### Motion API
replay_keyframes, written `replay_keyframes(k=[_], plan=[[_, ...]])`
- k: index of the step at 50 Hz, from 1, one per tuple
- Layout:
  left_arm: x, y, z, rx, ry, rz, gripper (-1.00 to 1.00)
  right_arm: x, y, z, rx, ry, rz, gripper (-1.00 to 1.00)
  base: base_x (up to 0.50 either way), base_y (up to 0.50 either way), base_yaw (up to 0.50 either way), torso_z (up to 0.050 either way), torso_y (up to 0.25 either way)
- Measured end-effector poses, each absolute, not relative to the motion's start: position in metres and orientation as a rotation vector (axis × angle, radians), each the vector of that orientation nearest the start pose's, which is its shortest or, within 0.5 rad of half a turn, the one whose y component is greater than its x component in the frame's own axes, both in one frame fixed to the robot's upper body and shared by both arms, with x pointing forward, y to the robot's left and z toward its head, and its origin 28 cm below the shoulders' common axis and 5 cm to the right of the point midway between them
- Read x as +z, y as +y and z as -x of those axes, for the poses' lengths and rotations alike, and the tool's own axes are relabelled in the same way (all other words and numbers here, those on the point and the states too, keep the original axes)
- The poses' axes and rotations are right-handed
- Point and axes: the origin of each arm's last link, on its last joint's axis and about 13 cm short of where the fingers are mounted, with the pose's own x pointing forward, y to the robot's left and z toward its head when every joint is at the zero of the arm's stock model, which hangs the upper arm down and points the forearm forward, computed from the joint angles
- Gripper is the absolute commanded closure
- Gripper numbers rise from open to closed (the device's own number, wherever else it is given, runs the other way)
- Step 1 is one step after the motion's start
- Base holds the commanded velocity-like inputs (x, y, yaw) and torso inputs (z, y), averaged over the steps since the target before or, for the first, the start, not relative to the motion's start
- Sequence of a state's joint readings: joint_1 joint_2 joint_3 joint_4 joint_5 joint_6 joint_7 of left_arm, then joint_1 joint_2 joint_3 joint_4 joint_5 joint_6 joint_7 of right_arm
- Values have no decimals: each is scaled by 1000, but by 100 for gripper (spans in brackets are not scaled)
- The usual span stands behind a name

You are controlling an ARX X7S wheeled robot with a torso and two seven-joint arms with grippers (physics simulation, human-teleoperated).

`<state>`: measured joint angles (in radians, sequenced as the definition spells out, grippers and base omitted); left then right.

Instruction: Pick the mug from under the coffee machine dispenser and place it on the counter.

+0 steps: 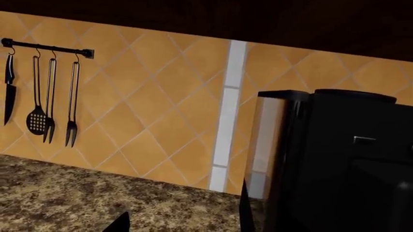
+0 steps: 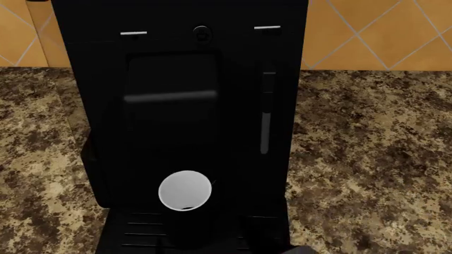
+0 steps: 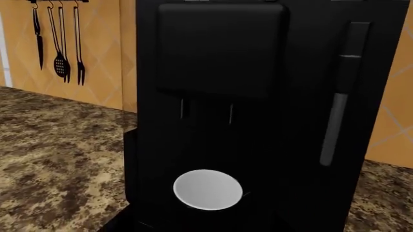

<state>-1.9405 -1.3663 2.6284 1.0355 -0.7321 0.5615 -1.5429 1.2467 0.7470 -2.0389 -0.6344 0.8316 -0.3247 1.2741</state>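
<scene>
Mug [image 2: 185, 193], upright, white interior visible, in the coffee machine dispenser [image 2: 180, 95] bay at 6 o'clock on the counter [image 2: 367, 159]. My grippers' opening: cannot tell.

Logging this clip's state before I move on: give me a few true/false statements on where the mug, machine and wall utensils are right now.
1. The mug stands upright in the bay of the coffee machine dispenser. True.
2. The mug has been set down on the counter beside the machine. False: it is still on the machine's drip tray, under the spouts.
3. The mug's inside is white. True.
4. A gripper is closed around the mug. False: nothing holds it in any view, and no gripper fingers can be made out clearly.
5. Utensils hang from a wall rail over the counter. True.
6. The wall behind the counter is plain grey. False: it is orange diagonal tile.
</scene>
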Motion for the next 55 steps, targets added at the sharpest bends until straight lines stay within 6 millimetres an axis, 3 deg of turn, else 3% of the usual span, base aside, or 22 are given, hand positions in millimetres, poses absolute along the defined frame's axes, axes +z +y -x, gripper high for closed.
replay_keyframes(k=[55], plan=[[213, 242, -103, 114, -213, 126, -100, 119, -38, -220, 420, -9, 101, -100, 0, 0, 0, 0, 0]])
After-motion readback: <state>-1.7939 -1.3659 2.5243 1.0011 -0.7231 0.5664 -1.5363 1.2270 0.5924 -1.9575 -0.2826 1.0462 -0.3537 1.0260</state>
